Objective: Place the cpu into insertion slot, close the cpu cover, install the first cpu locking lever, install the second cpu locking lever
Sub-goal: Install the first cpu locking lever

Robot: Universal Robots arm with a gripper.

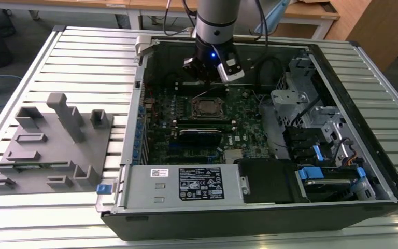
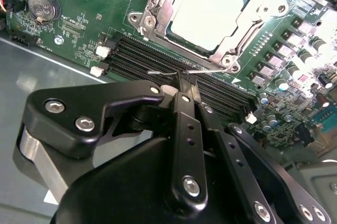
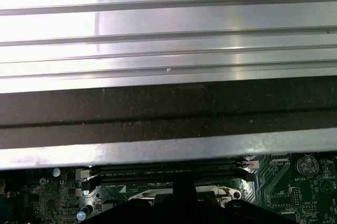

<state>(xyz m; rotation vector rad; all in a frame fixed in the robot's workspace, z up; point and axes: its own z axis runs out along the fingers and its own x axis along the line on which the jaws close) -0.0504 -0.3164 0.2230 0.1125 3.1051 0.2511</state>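
Gripper (image 2: 185, 80) is hovering over the motherboard (image 2: 79, 37), its fingers (image 2: 180, 88) pressing together with their tips at a thin wire locking lever (image 2: 160, 72) beside the memory slots (image 2: 137, 58). The cpu (image 2: 210, 10) is sitting in its socket, the cpu cover (image 2: 156, 2) lying closed around it.

From high and well back, the exterior view looks steeply down on the table (image 1: 81, 46) and open case (image 1: 254, 228); the arm (image 1: 216, 21) stands at the case's twelve o'clock. The second wrist view looks closely past the gripper (image 2: 185, 79) onto the socket (image 2: 210, 13). The first wrist view faces outward over the case wall to the table slats. Both wrist views share the memory slots (image 2: 158, 58) (image 3: 168, 172).
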